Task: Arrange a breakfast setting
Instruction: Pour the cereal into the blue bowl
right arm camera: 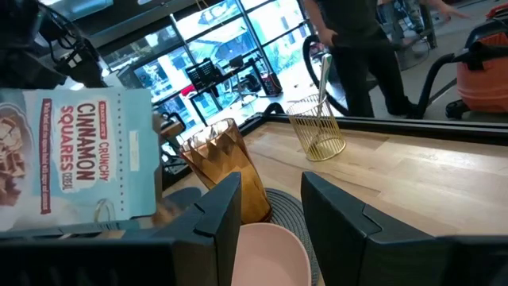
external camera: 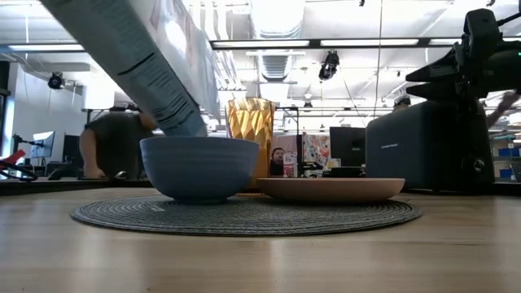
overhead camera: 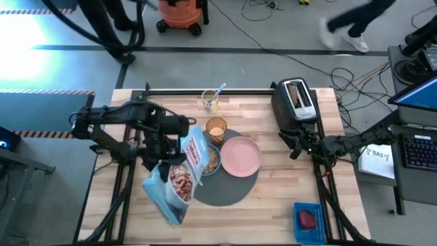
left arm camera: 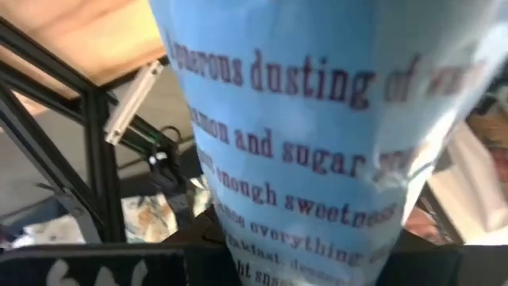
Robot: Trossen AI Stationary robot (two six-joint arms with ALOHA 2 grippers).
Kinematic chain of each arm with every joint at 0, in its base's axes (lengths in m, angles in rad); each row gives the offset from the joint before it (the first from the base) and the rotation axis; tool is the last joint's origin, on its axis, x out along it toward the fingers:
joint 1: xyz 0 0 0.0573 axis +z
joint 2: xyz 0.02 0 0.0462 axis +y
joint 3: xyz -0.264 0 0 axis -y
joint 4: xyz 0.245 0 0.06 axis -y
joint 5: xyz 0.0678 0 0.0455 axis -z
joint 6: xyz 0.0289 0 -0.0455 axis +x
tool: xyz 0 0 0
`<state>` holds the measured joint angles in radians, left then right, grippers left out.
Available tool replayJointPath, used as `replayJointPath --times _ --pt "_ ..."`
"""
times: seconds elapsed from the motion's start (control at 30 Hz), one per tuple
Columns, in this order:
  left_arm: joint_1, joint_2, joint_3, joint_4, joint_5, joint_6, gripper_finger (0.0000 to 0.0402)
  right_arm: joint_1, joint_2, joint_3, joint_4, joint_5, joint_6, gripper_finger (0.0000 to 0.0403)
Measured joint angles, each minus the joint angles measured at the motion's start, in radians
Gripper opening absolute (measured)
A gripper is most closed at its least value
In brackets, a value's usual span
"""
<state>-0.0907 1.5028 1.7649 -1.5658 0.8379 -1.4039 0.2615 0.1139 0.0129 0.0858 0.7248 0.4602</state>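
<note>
A light-blue cereal box (overhead camera: 181,179) hangs tilted over the small blue bowl (overhead camera: 212,161), with my left gripper (overhead camera: 169,158) shut on it. Its open end (external camera: 186,124) points down, just above the bowl's rim. The bowl holds brown cereal and sits on the round dark-grey mat (overhead camera: 220,186), beside the pink plate (overhead camera: 241,156) and the amber tumbler (overhead camera: 216,128). My right gripper (right arm camera: 270,214) is open with nothing between its fingers. It waits raised beside the black toaster (overhead camera: 295,101), at about the height of its top, pointing toward the plate. My left gripper holds the cereal box at the printed face (left arm camera: 262,238), coming at it from the table's left. The box itself hides the fingertips, so the exact hold cannot be told. The box is lifted clear and slants with its open end lowest, over the bowl.
A gold wire-mesh cup (overhead camera: 209,101) with a light-blue spoon stands at the table's far edge. A blue tray (overhead camera: 308,222) with a red food piece lies at the near right corner. People move in the room beyond the table.
</note>
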Motion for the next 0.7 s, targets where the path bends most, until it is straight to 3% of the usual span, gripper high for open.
replayJointPath --times 0.7 --pt "-0.323 -0.001 0.0 -0.006 -0.42 -0.05 0.0103 0.0 0.0 0.0 0.0 0.0 0.0 0.0123"
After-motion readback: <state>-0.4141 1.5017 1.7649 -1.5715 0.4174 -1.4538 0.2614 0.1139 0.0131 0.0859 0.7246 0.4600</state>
